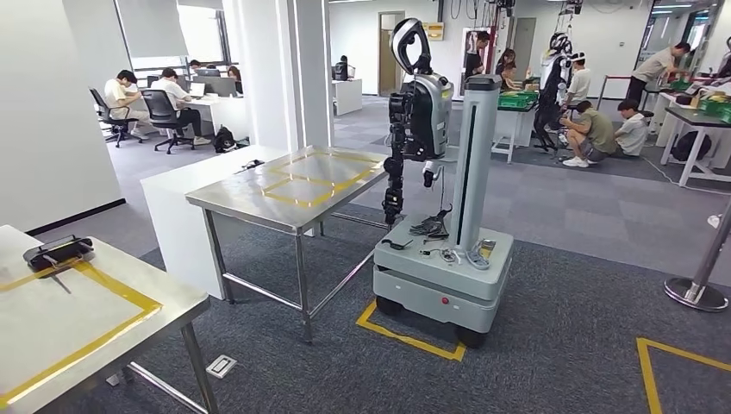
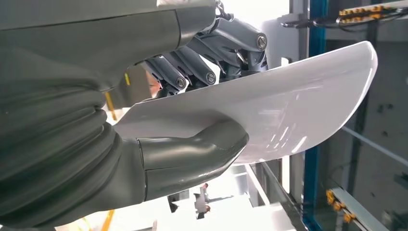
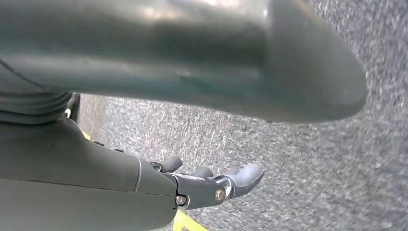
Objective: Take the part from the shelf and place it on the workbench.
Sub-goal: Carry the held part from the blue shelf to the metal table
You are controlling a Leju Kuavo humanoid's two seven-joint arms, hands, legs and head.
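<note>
In the left wrist view my left hand (image 2: 192,149) grips the part (image 2: 298,101), a white, glossy, curved shell. The thumb (image 2: 207,147) presses one face and the darker fingers (image 2: 202,67) lie over the opposite face. Behind it stands a blue shelf post (image 2: 315,29). My right hand (image 3: 207,185) hangs over grey carpet with its fingers apart and nothing in them. In the head view a steel workbench (image 1: 345,168) marked with yellow tape stands ahead. A second taped workbench (image 1: 129,323) lies close at the lower left.
A dark flat device (image 1: 58,252) lies on the near bench. Another robot on a grey wheeled base (image 1: 444,267) stands right of the steel bench inside yellow floor tape (image 1: 405,338). A stanchion base (image 1: 696,291) is at the right. Several people sit at desks in the background.
</note>
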